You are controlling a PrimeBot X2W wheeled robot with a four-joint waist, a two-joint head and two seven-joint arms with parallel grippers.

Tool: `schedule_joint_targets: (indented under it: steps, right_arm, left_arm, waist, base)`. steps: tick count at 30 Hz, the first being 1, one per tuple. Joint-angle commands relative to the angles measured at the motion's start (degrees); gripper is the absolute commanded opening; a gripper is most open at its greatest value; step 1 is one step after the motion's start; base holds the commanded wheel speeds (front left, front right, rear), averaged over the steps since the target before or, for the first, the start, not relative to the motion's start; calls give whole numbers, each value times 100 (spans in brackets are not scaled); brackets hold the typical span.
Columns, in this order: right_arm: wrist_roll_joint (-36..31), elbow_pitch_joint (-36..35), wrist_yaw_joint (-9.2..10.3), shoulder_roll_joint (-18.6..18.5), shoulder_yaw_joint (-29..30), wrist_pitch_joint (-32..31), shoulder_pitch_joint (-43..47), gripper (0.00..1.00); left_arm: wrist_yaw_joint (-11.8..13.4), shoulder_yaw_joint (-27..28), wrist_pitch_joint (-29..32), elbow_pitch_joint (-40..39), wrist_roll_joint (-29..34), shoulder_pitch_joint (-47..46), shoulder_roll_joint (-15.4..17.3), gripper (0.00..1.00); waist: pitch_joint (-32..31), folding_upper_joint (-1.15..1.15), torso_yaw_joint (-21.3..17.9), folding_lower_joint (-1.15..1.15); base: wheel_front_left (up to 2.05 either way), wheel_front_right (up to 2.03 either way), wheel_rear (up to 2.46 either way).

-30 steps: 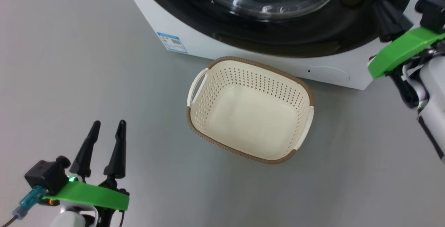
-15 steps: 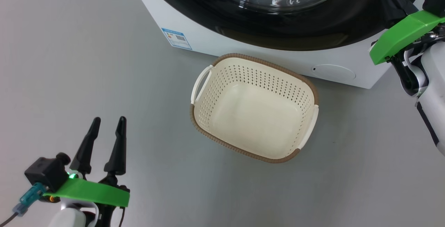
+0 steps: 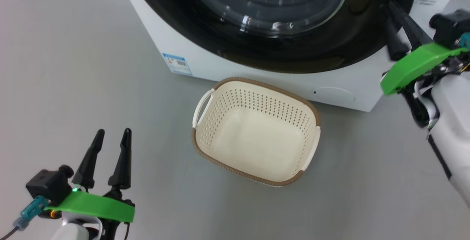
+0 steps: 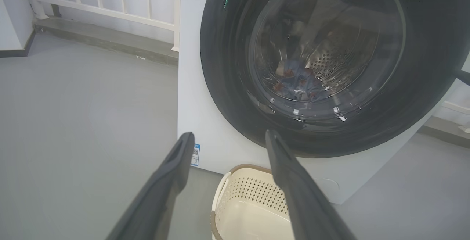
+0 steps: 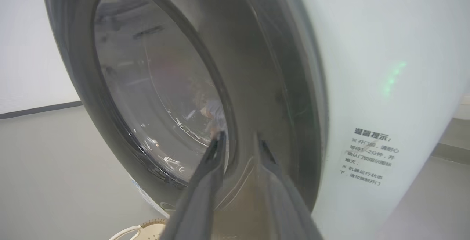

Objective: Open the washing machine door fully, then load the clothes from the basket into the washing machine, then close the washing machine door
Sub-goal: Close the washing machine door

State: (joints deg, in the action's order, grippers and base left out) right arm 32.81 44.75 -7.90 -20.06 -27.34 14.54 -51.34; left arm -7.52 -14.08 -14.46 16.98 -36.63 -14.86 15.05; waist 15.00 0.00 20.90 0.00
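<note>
The right gripper has its 2 long dark fingers slightly apart, where 1 second ago they were pressed together. In the right wrist view they lie close against the right-hand edge of the large, round, glossy black washing machine door, with a narrow gap between them and nothing visibly clamped. Whether they touch the door I cannot tell.

The left gripper is held high above the grey floor, well apart from everything. Its jaws are wide and empty, as they were before.

The whole head view has shifted over the last second, so that is the camera moving, not the things.

The cream-white perforated plastic basket with the brown woven-look rim sits empty just in front of the big white boxy washing machine. The light-blue clothes with orange-brown print lie inside the steel drum, seen through the door's bulging glass.

The door looks flush with the machine's front. By my reading all 3 steps are done, and the parting fingers suggest the arm is letting go of the door.
</note>
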Motion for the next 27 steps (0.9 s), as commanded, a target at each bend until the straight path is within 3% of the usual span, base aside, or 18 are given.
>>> schedule_joint_targets:
  steps: [1, 27]
  right_arm:
    - [65, -189, 42, 59, -2, 46, 163, 100]
    - [17, -2458, 42, 236, 553, 46, 2904, 100]
  left_arm:
    - [3, 213, -54, -87, 46, 4, 213, 100]
    - [106, 605, -54, -198, 193, 648, 253, 100]
  waist:
    - [-232, 0, -190, 0]
    - [-1485, 0, -1950, 0]
  base:
    - [0, 0, 0]
    - [0, 0, 0]
